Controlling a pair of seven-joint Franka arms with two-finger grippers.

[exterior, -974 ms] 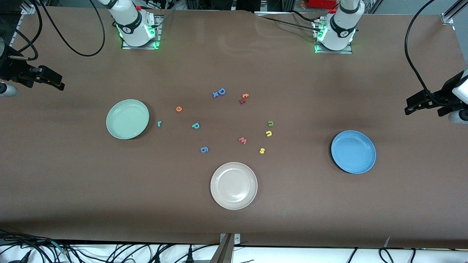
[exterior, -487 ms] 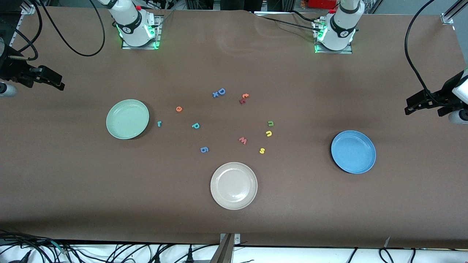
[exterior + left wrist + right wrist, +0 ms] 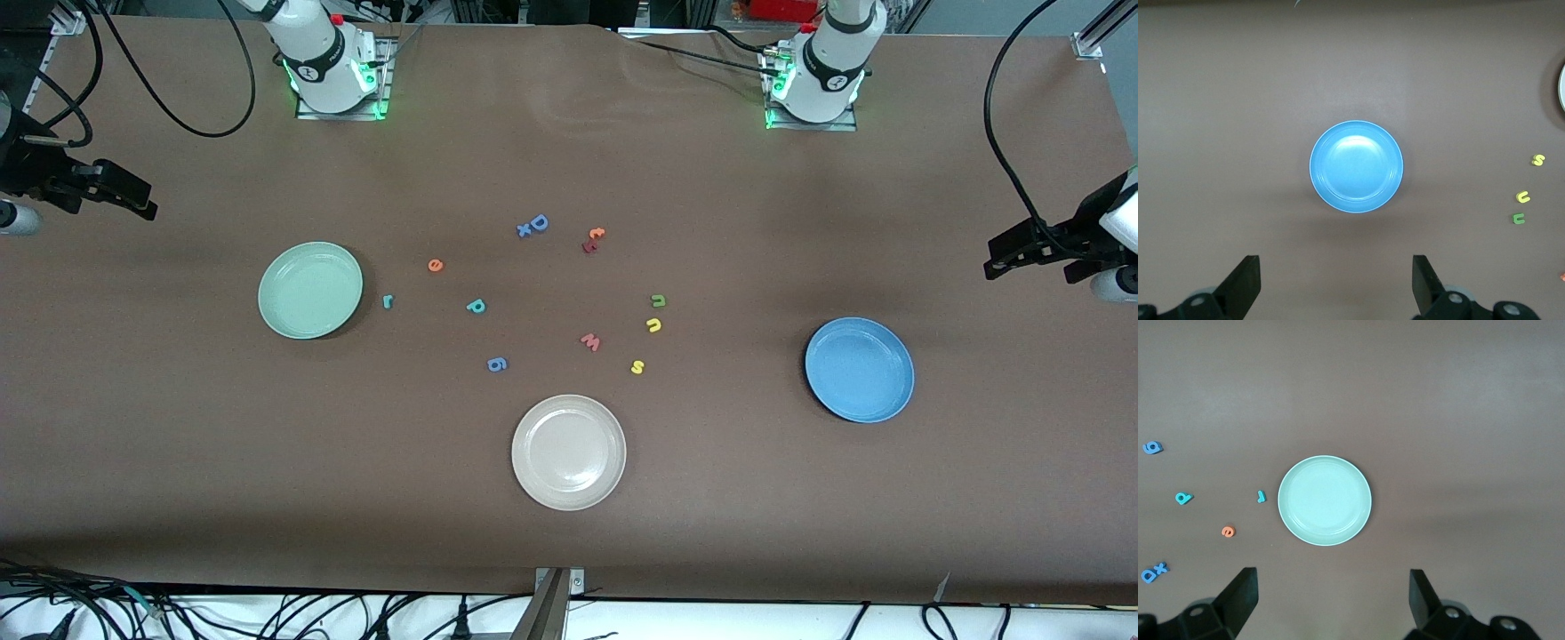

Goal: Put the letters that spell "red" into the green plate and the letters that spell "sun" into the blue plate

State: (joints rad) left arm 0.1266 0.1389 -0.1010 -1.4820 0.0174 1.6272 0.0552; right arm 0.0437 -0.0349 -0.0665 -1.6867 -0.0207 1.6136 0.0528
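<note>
The green plate (image 3: 310, 290) (image 3: 1325, 500) lies bare toward the right arm's end. Beside it on the table are the teal "r" (image 3: 388, 301), orange "e" (image 3: 435, 265) and teal "d" (image 3: 476, 306). The blue plate (image 3: 859, 369) (image 3: 1356, 167) lies bare toward the left arm's end. The dark green "n" (image 3: 658, 300), yellow "u" (image 3: 653, 325) and yellow "s" (image 3: 637, 366) lie mid-table. My right gripper (image 3: 1332, 573) hangs open and holds nothing, high over the table beside the green plate. My left gripper (image 3: 1336, 261) hangs open and holds nothing, high over the table beside the blue plate.
A beige-white plate (image 3: 568, 452) lies nearest the front camera at mid-table. Other letters lie among the task's: a blue "6" (image 3: 497, 364), a red "w" (image 3: 590, 341), a blue "D" with an "x" (image 3: 533, 225), and a red and orange pair (image 3: 593, 239).
</note>
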